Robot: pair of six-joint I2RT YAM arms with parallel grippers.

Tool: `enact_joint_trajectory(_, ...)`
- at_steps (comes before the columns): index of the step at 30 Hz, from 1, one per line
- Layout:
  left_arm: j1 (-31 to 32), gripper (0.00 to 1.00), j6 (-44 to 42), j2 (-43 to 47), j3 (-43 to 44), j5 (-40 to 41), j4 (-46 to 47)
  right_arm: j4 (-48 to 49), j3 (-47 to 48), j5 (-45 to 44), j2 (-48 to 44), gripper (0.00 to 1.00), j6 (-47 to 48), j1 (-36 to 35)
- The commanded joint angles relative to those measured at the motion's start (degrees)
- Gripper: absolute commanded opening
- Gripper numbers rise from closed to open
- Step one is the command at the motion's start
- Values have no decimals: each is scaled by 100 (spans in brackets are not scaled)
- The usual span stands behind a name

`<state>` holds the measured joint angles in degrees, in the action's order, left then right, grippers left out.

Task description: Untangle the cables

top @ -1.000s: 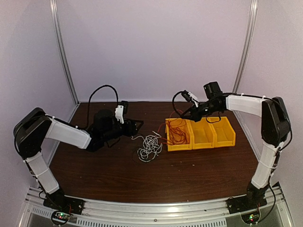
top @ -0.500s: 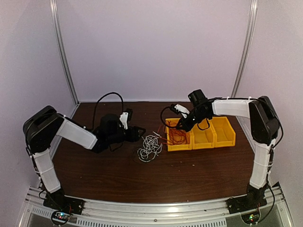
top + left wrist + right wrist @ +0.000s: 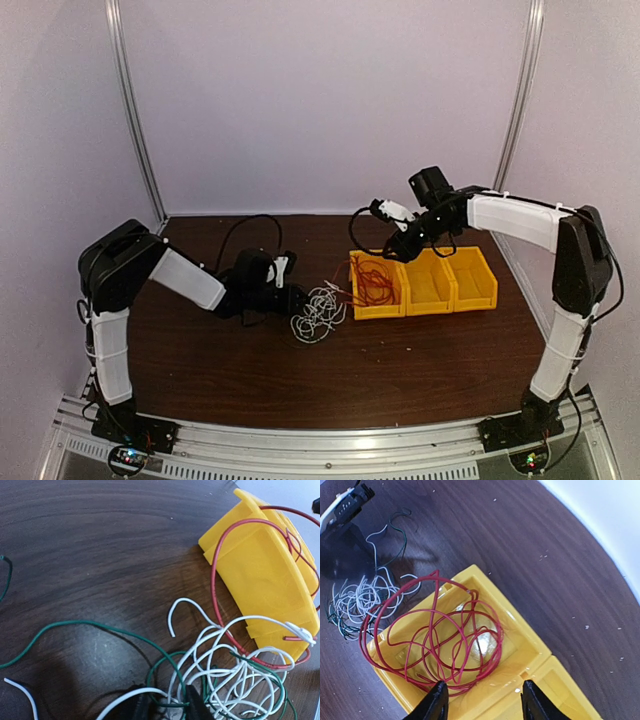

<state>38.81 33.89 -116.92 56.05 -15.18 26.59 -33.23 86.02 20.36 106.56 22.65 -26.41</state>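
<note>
The red cable (image 3: 440,640) lies coiled in the leftmost yellow bin (image 3: 520,645), with one loop hanging over its left wall (image 3: 220,580). My right gripper (image 3: 485,700) hovers open just above that bin (image 3: 378,312) and holds nothing. The white cable (image 3: 235,665) and a thin dark green cable (image 3: 90,625) form a loose clump (image 3: 318,312) on the table left of the bin. My left gripper (image 3: 167,707) sits low at the clump's left edge. Its jaws stand narrowly apart, with white and green strands running between them.
Two more yellow bins (image 3: 455,285) adjoin the first on its right. The brown table (image 3: 400,370) ends at pale walls behind and to both sides. A thick black arm cable (image 3: 245,225) arcs above the left arm.
My right gripper opened and let go of the red cable, which now rests in the bin. My left gripper came down to the clump, and its jaws narrowed around strands.
</note>
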Motion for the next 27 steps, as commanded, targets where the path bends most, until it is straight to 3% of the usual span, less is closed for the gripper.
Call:
enact_joint_trajectory(1,-31,19,-167,192,-123,206,-593,-125,254,-698,-656,54,83,-105)
enact_joint_trajectory(4,-31,9,-112,735,-651,513,-853,-26,223,-595,-905,56,243,-320)
enact_joint_trajectory(8,-31,7,-26,1654,-1498,847,-1033,13,-15,98,-983,56,731,-857)
enact_joint_trajectory(14,-31,3,53,2757,-2362,1199,-1196,98,333,516,-117,56,932,-1619)
enact_joint_trajectory(22,-31,2,-65,2932,-2534,1430,-1129,114,2046,937,1737,58,400,-1956)
enact_joint_trajectory(27,-31,2,-31,2898,-2631,1419,-877,66,2456,1070,2395,60,143,-1973)
